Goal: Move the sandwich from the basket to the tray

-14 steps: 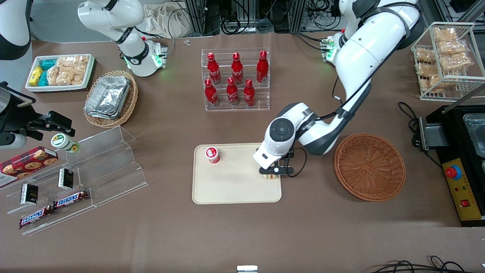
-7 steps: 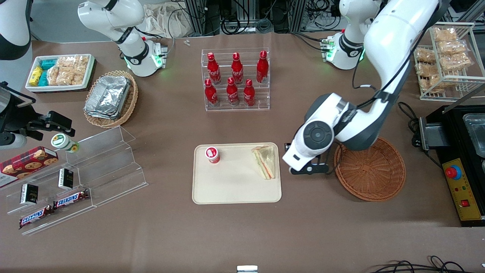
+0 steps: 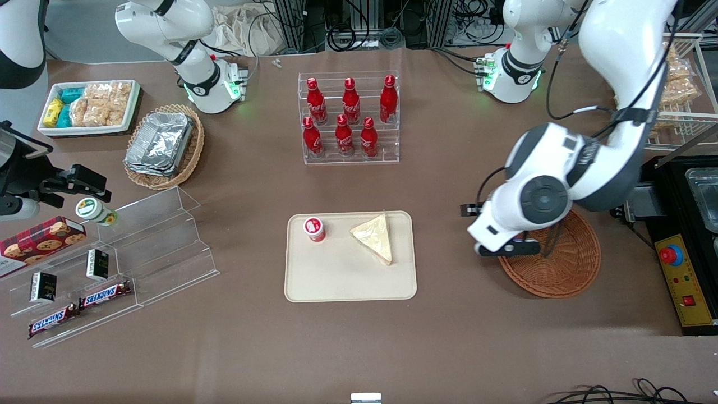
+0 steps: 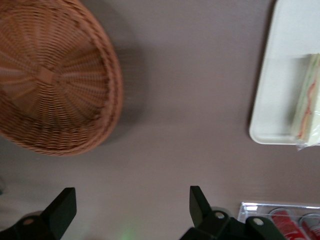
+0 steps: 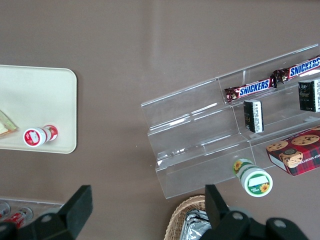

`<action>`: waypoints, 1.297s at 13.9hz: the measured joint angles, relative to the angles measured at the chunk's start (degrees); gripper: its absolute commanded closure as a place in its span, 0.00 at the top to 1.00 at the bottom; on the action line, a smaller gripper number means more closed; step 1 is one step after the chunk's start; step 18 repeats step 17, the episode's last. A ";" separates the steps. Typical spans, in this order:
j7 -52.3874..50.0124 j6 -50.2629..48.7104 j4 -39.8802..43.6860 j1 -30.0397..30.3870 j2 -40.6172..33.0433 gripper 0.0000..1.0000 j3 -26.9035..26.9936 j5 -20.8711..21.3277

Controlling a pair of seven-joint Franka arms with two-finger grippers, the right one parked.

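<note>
Brown matte cloth covers the table, and on it the flat rectangular beige plastic tray with rounded corners carries the triangular wedge sandwich in clear wrap, lying flat on its broad pale face in the part of the tray toward the working arm's end. Its long straight edge runs from a corner near the tray's rim farthest from the front camera down to a sharper tip nearer that camera. From the front only glossy cream bread shows; the left wrist view instead catches the sandwich's cut edge, striped orange, green and red. A small upright red-and-white cup shares the tray, well apart from the sandwich. The round, shallow reddish-brown woven wicker basket holds nothing, its ribs spiralling to the centre in the wrist view. The left arm's black two-finger gripper hangs above the basket's rim nearest the tray, jaws spread wide with only bare cloth between them.
</note>
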 measured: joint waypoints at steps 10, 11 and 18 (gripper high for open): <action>15.28 -2.43 0.04 11.16 -7.85 1.00 0.19 -0.11; 16.28 -2.32 0.07 12.16 -8.65 1.00 0.21 -0.07; 17.02 -0.09 0.74 14.34 -11.78 1.00 0.33 1.57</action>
